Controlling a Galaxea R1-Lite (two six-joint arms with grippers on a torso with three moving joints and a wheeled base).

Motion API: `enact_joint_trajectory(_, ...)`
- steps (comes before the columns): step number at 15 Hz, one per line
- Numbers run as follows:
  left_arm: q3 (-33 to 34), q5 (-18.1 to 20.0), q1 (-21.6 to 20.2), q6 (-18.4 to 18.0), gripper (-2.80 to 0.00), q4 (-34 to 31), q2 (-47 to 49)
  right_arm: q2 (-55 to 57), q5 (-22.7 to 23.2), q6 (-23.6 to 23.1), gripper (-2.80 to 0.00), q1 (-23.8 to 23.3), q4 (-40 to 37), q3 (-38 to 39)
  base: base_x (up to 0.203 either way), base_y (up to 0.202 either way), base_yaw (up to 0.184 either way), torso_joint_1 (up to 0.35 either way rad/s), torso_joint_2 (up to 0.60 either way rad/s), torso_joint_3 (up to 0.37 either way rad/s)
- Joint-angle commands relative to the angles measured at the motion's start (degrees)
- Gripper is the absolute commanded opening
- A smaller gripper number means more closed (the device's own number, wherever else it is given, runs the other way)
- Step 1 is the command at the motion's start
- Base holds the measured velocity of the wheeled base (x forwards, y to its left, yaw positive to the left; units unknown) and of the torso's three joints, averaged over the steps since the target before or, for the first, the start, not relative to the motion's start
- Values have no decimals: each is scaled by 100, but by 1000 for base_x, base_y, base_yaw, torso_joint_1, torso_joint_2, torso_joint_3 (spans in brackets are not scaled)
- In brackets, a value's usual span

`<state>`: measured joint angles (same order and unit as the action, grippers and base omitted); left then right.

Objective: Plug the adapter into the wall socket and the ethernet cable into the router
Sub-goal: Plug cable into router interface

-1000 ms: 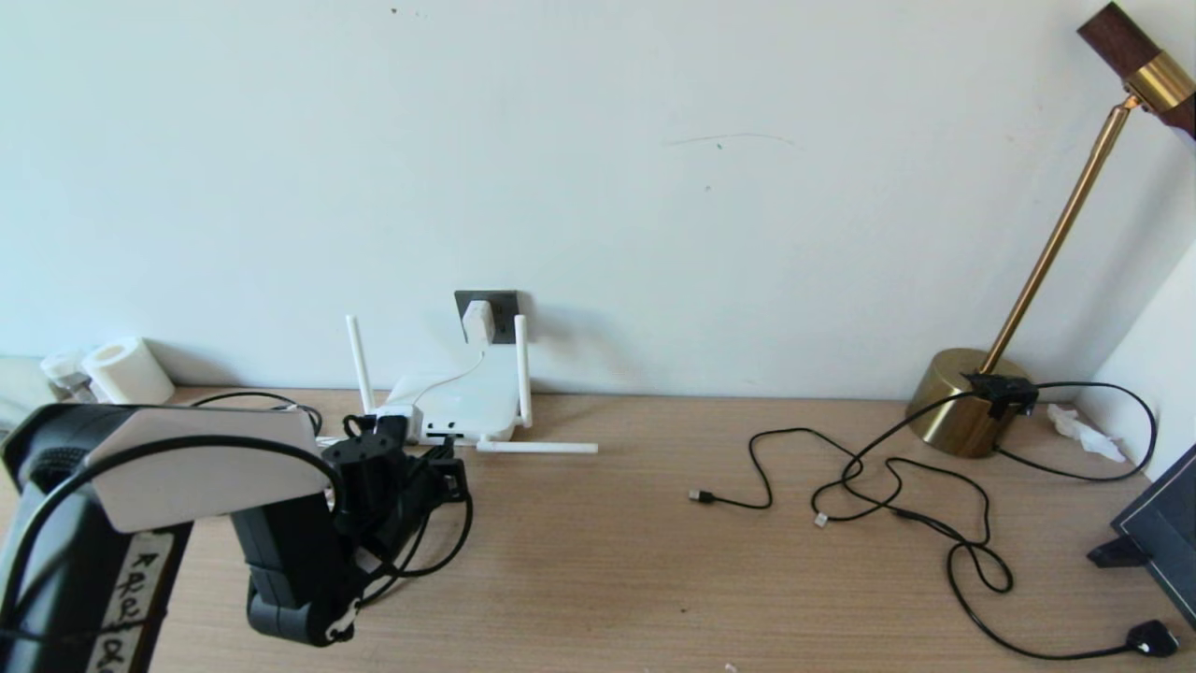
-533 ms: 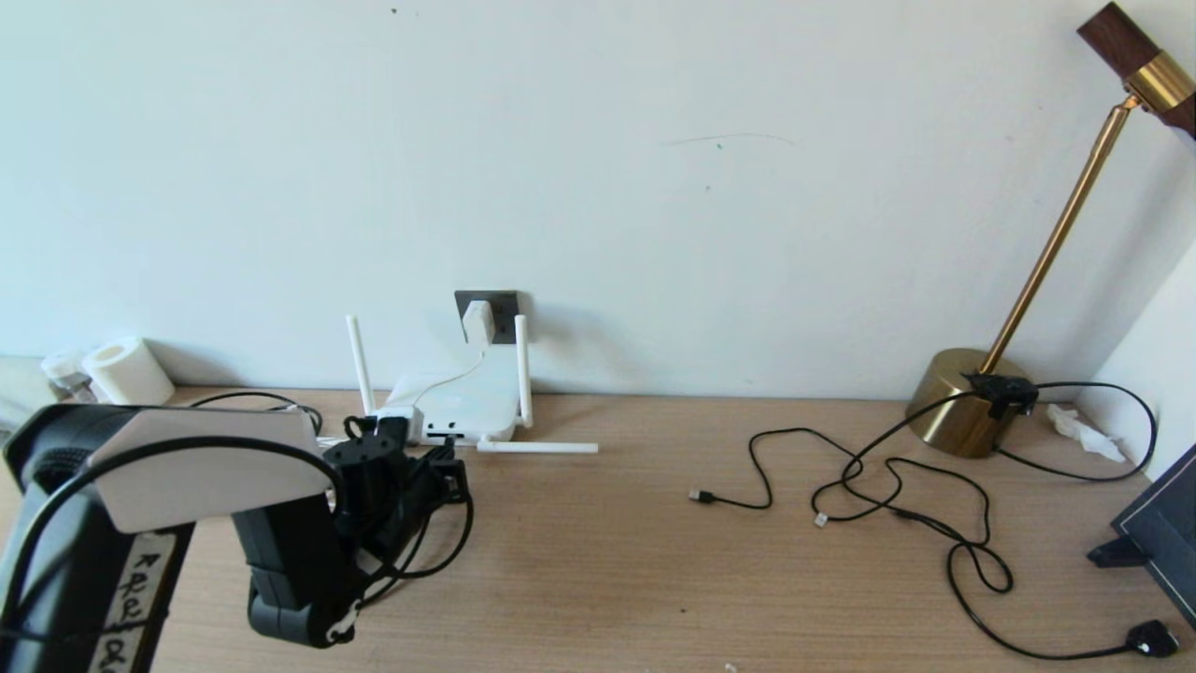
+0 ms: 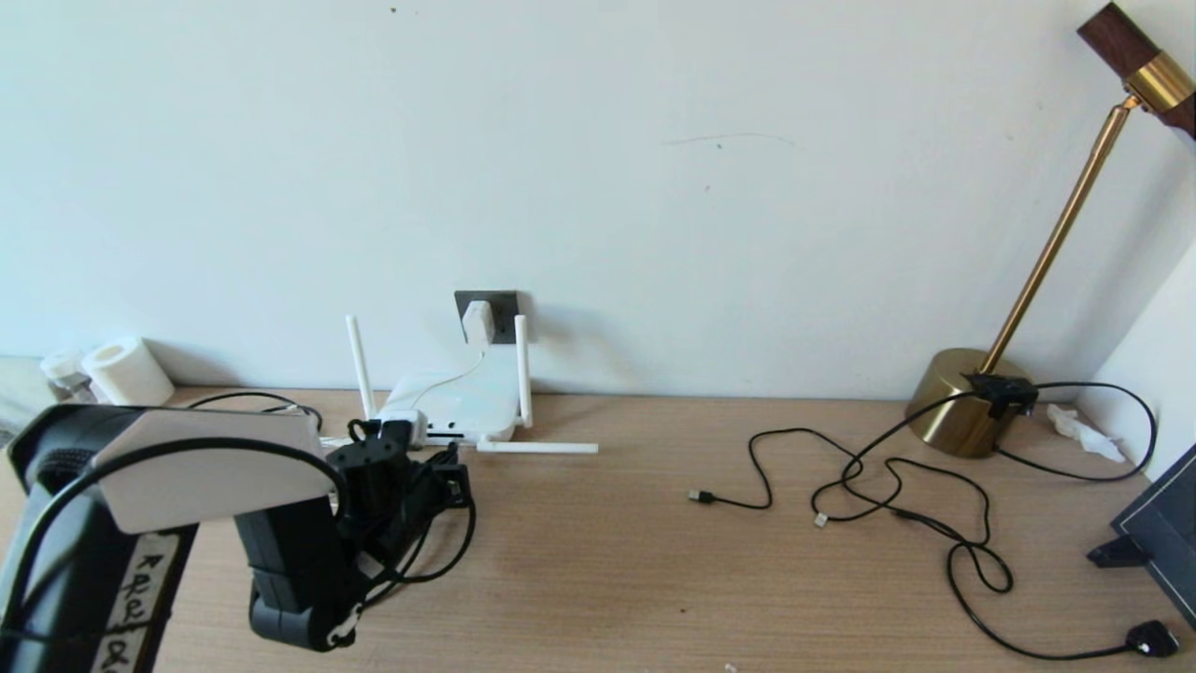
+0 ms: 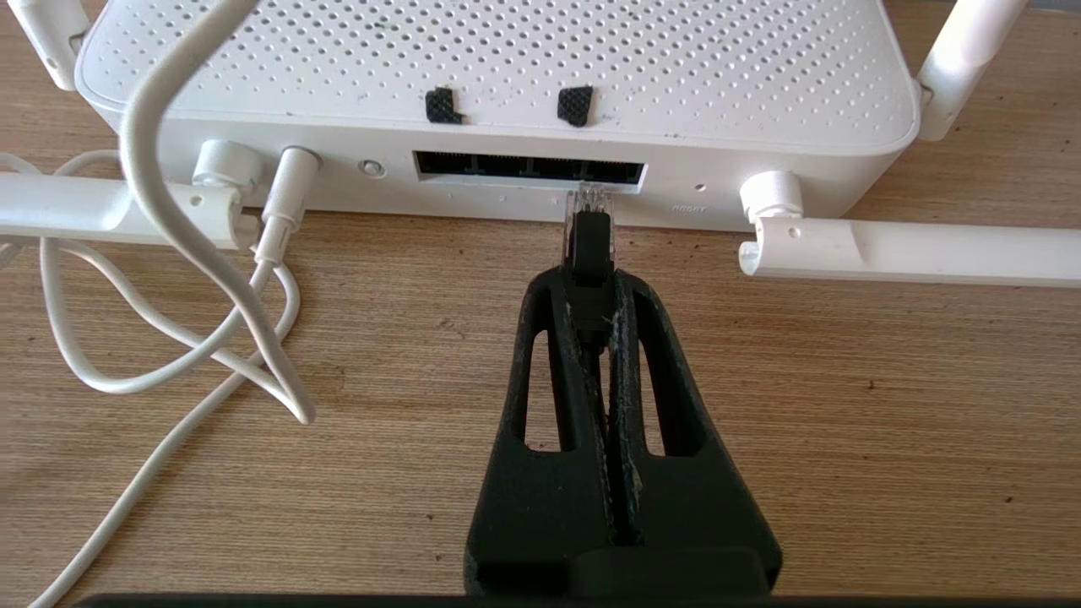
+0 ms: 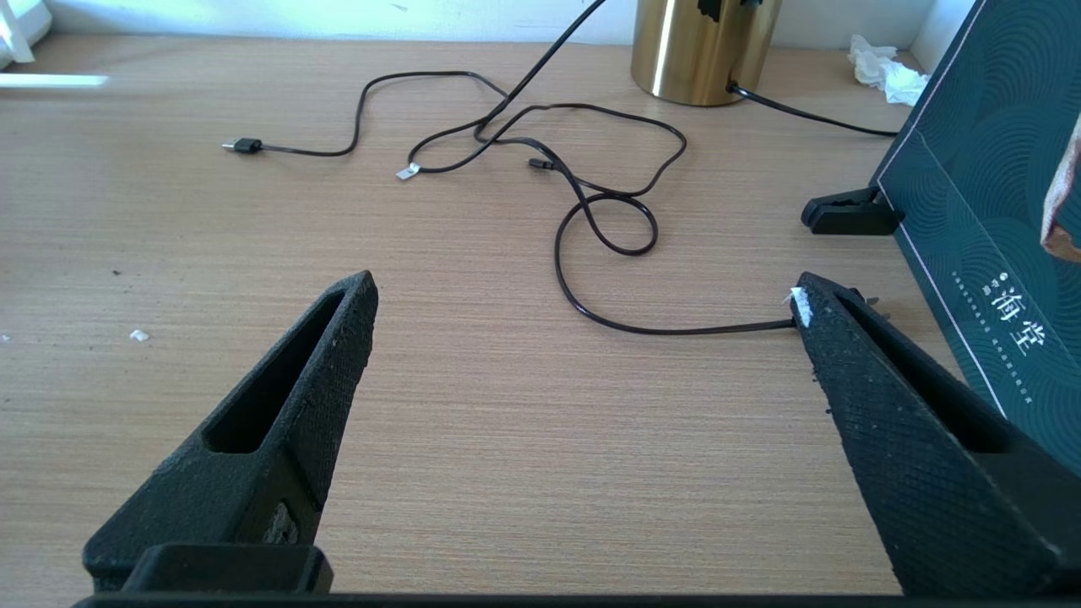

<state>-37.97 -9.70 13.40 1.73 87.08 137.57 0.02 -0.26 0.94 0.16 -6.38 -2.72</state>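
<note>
One ethernet cable (image 4: 589, 245) — black boot, clear plug tip — nearly touches the router (image 4: 498, 93).

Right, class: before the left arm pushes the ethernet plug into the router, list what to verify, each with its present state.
1. Adapter seated in wall socket: ok.
2. Left end effector shut on ethernet cable: ok.
3. Clear plug tip level with the router port row: ok.
4. Plug already fully inserted: not ok, tip only at the opening.
5. White cord clear of the port: ok.
6. Right end effector open, away from the work: ok.
</note>
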Motion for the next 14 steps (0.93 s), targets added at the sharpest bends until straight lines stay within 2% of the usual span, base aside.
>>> enact_joint_trajectory(1, 26, -14, 31, 3, -280, 59, -2, -1, 0, 2, 0, 2, -3, -1, 0, 0, 0, 0, 0, 0)
enact_joint_trajectory(14, 284, -49, 119, 11, -280, 59, -169, 6, 0, 2, 0, 2, -3, -1, 0, 0, 0, 0, 0, 0)
